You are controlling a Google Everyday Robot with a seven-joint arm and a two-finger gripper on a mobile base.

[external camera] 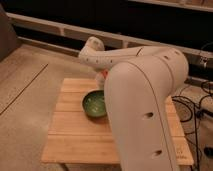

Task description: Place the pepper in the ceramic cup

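We saw a slatted wooden counter (pixel 75 135) standing on a pale speckled floor (pixel 27 100). On it a wide green bowl (pixel 95 104) sat upright toward the far side, its right edge hidden from us. Behind the counter we noted a dark wall crossed by a pale horizontal rail (pixel 45 22), and dark cables (pixel 192 107) lay on the floor at the right of the view. The gripper (pixel 103 76) was at the counter's far edge just beyond the bowl, largely hidden from us.
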